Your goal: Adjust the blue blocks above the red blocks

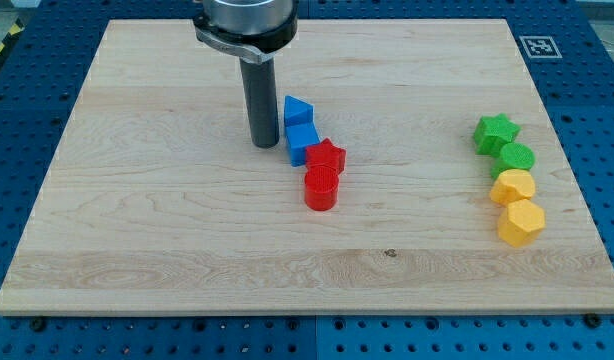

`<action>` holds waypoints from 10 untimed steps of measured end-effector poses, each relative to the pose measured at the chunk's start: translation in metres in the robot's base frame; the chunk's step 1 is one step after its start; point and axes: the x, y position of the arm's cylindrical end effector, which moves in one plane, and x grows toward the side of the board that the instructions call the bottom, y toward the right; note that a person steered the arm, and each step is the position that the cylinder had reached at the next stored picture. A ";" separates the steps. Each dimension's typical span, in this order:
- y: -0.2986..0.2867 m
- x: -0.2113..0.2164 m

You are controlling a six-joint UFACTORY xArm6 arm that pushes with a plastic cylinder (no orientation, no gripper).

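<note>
Tip beside the blues
My tip (265, 146), no gripper, sits left of blue blocks (300, 128); a hard shove could scatter red blocks (323, 172).

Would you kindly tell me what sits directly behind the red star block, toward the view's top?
A blue cube touches the red star; its lower right corner is hidden by the star. Behind it sits a blue triangular block.

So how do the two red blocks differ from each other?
The red star has points; the red cylinder is round. The star sits nearer the view's top, against the lower blue block; the cylinder sits below it, apart from the blue blocks. Both are red, upright and touching each other. My tip is left of the blue blocks, away from both.
</note>
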 end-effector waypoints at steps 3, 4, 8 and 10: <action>0.033 0.014; 0.037 0.014; -0.037 -0.045; 0.015 -0.045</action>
